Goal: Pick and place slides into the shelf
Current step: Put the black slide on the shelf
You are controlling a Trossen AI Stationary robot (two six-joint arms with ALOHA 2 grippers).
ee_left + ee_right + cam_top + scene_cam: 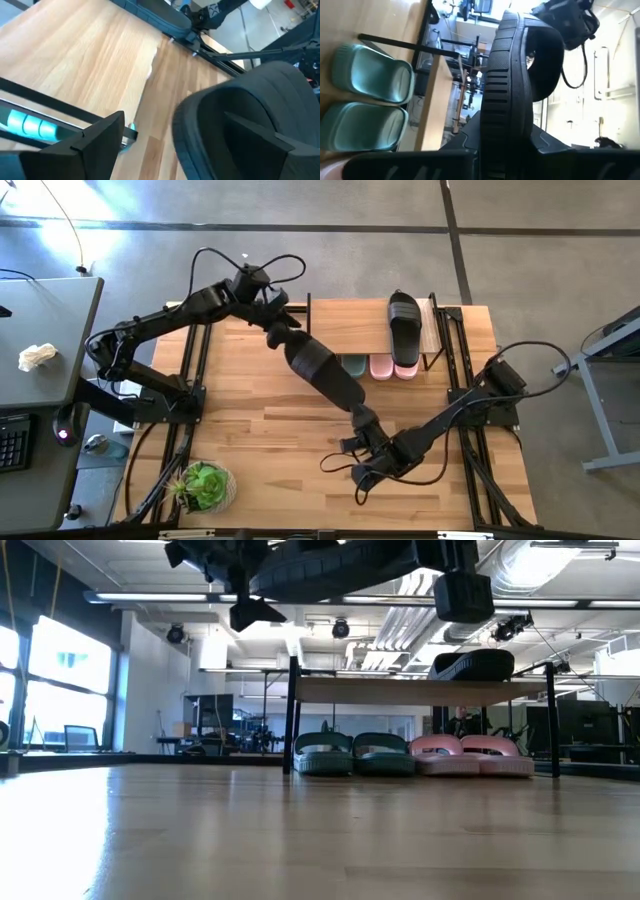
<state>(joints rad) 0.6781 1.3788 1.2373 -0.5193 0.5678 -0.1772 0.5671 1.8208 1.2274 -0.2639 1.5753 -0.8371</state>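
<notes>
One black ribbed slide hangs in the air between both arms, high over the table in the low view. My right gripper is shut on its near end. My left gripper is open at its far, strap end; one finger stands apart from the strap, the other is in front of the slide's opening. The second black slide lies sole-down on the shelf top. The green pair and the pink pair stand on the table under the shelf. My right gripper pinches the black slide's heel end between its two fingers, one on the footbed side and one on the underside. It comes from the table's near right, roughly level, along the slide's length. The slide is lifted clear, reaching toward the left gripper. My left gripper: I cannot tell whether it touches the slide, though both fingers show.
A potted green plant stands at the table's near left corner. The shelf's black legs frame the space under it. Bare tabletop lies left of and in front of the shelf. A grey desk stands beyond the left edge.
</notes>
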